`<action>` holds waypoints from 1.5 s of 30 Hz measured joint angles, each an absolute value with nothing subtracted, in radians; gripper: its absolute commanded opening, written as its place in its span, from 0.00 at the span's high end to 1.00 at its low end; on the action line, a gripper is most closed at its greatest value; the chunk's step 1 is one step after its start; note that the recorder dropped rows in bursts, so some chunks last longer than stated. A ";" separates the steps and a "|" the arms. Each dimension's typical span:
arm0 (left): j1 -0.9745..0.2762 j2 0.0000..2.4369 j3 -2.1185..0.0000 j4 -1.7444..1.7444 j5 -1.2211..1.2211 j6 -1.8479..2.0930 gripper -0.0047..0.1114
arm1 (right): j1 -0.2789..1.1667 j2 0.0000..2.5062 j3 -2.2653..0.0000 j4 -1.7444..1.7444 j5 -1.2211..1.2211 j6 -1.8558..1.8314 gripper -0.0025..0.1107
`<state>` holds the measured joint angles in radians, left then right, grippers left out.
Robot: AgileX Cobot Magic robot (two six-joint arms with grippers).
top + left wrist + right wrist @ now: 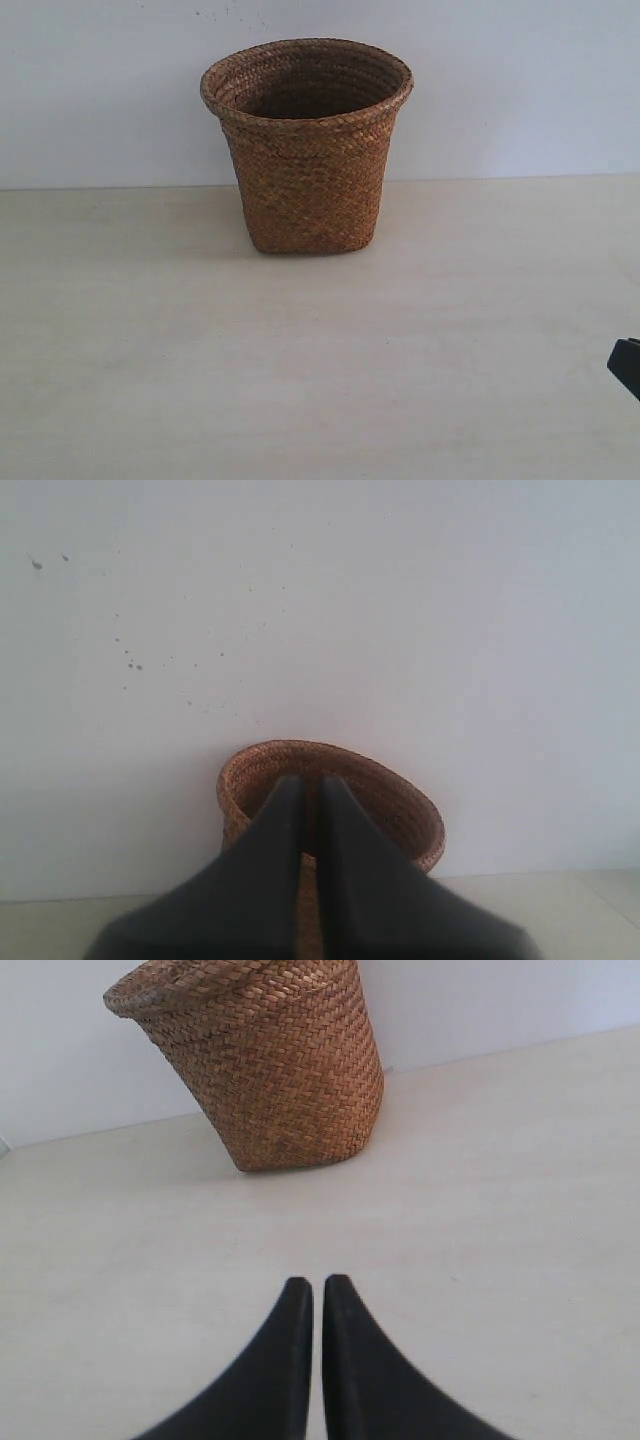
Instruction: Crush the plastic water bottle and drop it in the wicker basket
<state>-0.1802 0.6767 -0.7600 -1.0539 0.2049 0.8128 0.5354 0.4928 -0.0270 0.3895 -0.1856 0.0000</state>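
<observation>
The brown wicker basket (307,150) stands upright at the back middle of the table, against the wall. It also shows as the wicker basket (400,810) behind my left fingers and as the wicker basket (265,1060) ahead of my right ones. The plastic water bottle is out of view in every frame. My left gripper (311,782) is shut with nothing held, raised and pointing at the basket's rim. My right gripper (315,1285) is shut and empty, low over bare table short of the basket. Only a dark corner of the right gripper (627,366) shows in the exterior view.
The pale wooden table (300,380) runs from the front edge back to a plain white wall (500,80). A few dark specks mark the wall (130,660) in the left wrist view.
</observation>
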 measured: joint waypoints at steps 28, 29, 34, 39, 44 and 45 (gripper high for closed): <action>-0.180 0.537 -0.500 0.012 0.107 -0.205 0.93 | 0.535 0.493 -0.027 0.391 -0.186 0.000 0.98; -0.180 0.524 -0.472 0.016 0.100 -0.201 0.93 | 0.535 0.493 -0.027 0.394 -0.187 0.000 0.98; -0.142 0.415 -0.331 0.018 0.090 -0.207 0.93 | 0.535 0.493 -0.027 0.394 -0.188 0.000 0.98; -0.010 0.233 -0.180 0.018 0.090 -0.256 0.93 | 0.535 0.493 -0.027 0.394 -0.190 0.000 0.98; 0.045 0.105 -0.083 -0.067 0.120 -0.155 0.93 | 0.535 0.493 -0.027 0.398 -0.190 0.000 0.98; 0.052 0.085 -0.066 -0.090 0.122 -0.112 0.93 | 0.535 0.493 -0.027 0.398 -0.190 0.000 0.98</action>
